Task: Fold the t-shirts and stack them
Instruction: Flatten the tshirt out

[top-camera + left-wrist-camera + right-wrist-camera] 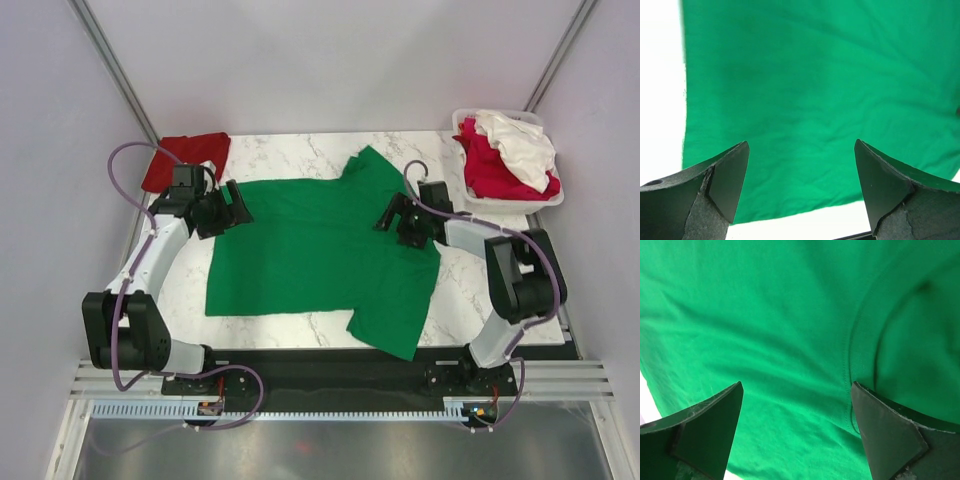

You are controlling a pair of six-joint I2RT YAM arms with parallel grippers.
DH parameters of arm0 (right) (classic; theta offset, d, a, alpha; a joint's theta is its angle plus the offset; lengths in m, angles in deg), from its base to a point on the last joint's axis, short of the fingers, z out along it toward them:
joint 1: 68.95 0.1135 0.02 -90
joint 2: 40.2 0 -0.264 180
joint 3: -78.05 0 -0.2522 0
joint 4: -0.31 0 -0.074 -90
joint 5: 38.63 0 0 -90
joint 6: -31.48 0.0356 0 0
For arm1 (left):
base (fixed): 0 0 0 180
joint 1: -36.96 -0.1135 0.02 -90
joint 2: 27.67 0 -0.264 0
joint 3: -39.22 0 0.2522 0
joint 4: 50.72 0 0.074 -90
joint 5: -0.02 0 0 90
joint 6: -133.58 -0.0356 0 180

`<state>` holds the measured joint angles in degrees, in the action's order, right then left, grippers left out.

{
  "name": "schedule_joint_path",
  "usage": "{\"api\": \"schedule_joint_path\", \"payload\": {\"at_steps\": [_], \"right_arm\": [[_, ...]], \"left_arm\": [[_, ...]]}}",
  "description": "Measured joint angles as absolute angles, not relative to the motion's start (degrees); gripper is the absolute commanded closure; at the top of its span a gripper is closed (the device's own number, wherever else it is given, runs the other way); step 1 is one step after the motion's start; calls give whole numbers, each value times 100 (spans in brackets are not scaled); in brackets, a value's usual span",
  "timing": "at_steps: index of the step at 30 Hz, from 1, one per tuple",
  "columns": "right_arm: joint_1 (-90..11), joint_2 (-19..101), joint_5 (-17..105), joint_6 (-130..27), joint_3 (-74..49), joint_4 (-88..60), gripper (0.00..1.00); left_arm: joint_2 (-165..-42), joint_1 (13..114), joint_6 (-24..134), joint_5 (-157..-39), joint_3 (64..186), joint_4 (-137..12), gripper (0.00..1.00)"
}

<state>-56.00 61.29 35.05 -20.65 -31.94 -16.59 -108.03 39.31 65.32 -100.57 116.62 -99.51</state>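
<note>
A bright green t-shirt (320, 250) lies spread flat on the marble table, its collar toward the right arm. My left gripper (236, 206) hovers open over the shirt's left edge. In the left wrist view the green cloth (815, 100) and its hem line fill the space between the wide-apart fingers of the gripper (800, 150). My right gripper (392, 214) stands open above the collar end. Its wrist view shows green cloth (765, 315) and the collar seam (852, 350) under the open gripper (797, 390). Neither gripper holds anything.
A dark red t-shirt (185, 160) lies folded at the table's back left corner. At the back right stands a white plastic basket (556, 197) holding a crimson-pink shirt (490, 172) and a white shirt (520, 140). Grey walls enclose the table.
</note>
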Motion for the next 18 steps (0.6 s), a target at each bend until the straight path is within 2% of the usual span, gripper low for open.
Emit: {"api": "schedule_joint_path", "payload": {"at_steps": [3, 8, 13, 18], "right_arm": [[-5635, 5386, 3595, -2034, -3942, -1915, 2], [-5594, 5244, 3586, -2332, -3896, -2330, 2], [-5592, 5259, 3520, -2625, -3050, -2824, 2], [-5568, 5709, 3490, -2714, -1553, -2833, 3]], "left_arm": [[-10711, 3931, 6532, -10063, 11625, -9951, 7], [-10680, 3942, 6534, -10063, 11502, -9955, 7], [-10680, 3999, 6532, -10063, 11452, -9955, 8], [-10569, 4012, 6491, -10083, 11293, -9994, 8]]}}
